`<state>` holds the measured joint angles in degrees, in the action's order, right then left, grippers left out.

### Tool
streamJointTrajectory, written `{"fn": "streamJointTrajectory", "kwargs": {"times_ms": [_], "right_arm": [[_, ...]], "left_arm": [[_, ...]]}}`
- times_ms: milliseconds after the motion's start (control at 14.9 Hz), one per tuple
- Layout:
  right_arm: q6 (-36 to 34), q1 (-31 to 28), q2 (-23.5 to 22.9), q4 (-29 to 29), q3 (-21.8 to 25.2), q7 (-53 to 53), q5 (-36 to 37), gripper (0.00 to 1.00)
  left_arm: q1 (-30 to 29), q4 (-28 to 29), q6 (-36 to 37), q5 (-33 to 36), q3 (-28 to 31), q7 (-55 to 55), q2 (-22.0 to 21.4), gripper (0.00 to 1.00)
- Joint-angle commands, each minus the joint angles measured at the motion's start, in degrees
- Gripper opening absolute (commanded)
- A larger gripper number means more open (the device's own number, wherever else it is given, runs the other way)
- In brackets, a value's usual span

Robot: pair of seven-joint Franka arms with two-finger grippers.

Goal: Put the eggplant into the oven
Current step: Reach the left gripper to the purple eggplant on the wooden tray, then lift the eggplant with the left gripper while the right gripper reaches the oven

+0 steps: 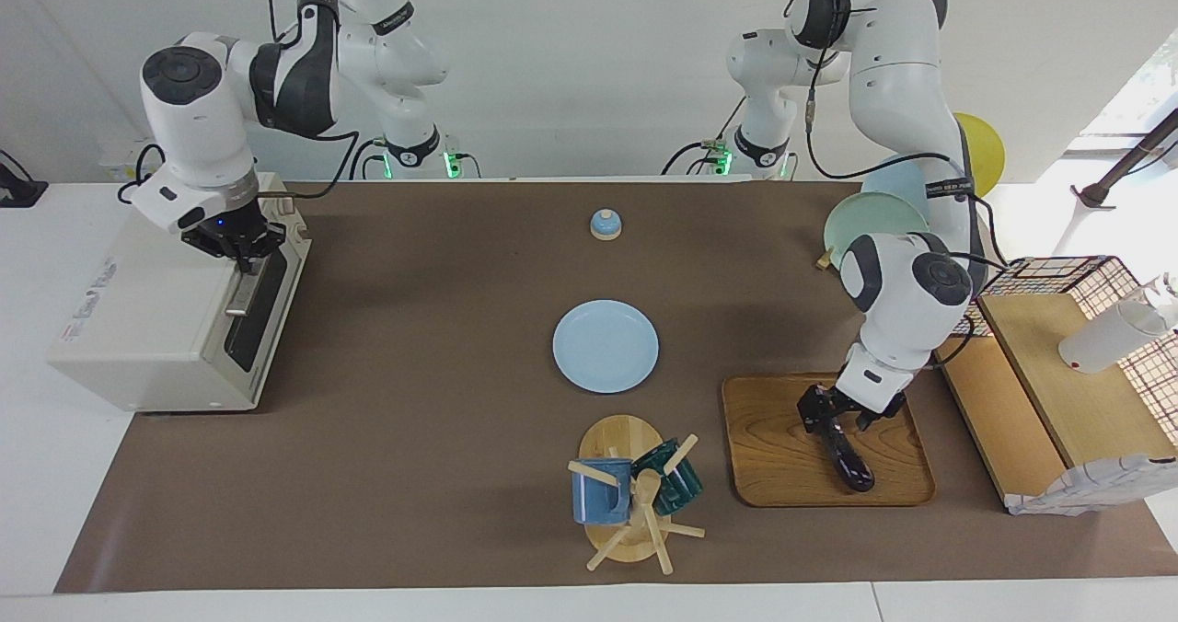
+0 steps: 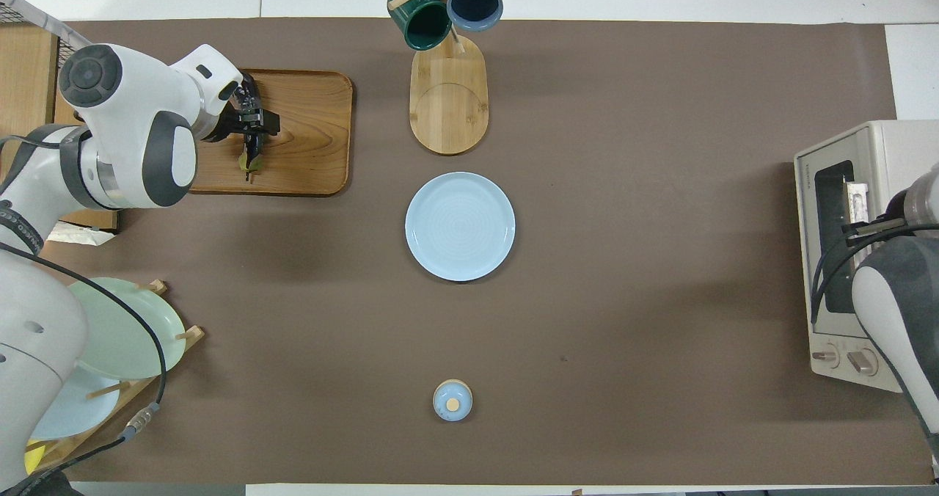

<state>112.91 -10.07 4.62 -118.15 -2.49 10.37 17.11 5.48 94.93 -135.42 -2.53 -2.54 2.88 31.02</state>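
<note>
The dark purple eggplant (image 1: 851,464) lies on a wooden tray (image 1: 782,456) toward the left arm's end of the table. It also shows in the overhead view (image 2: 254,147), with its stem tip pointing toward the robots. My left gripper (image 1: 837,422) is low over the tray, open, with a finger on either side of the eggplant's stem-side part. The cream-white oven (image 1: 156,328) stands at the right arm's end with its dark glass door up. My right gripper (image 1: 241,252) is at the upper end of the door's bar handle.
A light blue plate (image 1: 606,346) lies mid-table. A wooden mug rack (image 1: 635,493) with a blue and a green mug stands farther from the robots. A small blue bell (image 1: 606,224) sits near the robots. A plate rack (image 1: 874,222) and wooden shelves (image 1: 1058,374) stand beside the tray.
</note>
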Motion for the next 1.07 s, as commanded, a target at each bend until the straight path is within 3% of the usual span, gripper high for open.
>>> {"fn": "streamJointTrajectory", "kwargs": {"times_ms": [0, 201, 268, 469, 535, 602, 803, 1004], "right_arm": [[2.5, -1.3, 0.0, -1.6, -0.7, 0.8, 0.9, 0.00], [3.0, -0.2, -0.8, -2.2, -0.8, -2.3, 0.1, 0.00], [4.2, 0.7, -1.3, -3.0, -0.8, -4.0, -0.1, 0.00], [5.9, 4.1, -2.5, -4.5, -0.8, -8.5, -2.5, 0.00], [7.3, 4.7, -3.5, -4.6, -0.8, -9.5, -3.2, 0.00], [9.0, 5.0, -4.6, -4.9, -0.8, -9.7, -4.3, 0.00], [15.6, 5.2, -7.3, -7.0, -1.0, -10.2, -6.6, 0.00], [17.7, 7.7, -7.0, -9.0, -1.0, -12.8, -6.7, 0.00]], "left_arm": [[0.4, 0.6, -2.0, 1.1, 0.3, -0.4, 0.3, 0.86], [0.4, 1.0, -2.0, 1.1, 0.3, -0.4, 0.3, 0.73], [0.3, 1.0, -2.0, 1.1, 0.3, -0.5, 0.3, 0.60], [0.4, 1.2, -1.9, 1.1, 0.3, -0.4, 0.2, 0.36], [0.4, 1.2, -1.6, 1.1, 0.3, -0.4, 0.2, 0.23], [0.1, 1.0, -1.2, 1.1, 0.3, -0.7, 0.1, 0.00], [0.8, -1.1, 2.5, 0.5, 0.3, -0.3, -0.8, 0.00], [2.0, -0.3, 9.5, 0.3, 0.1, 3.0, -6.7, 0.00]]}}
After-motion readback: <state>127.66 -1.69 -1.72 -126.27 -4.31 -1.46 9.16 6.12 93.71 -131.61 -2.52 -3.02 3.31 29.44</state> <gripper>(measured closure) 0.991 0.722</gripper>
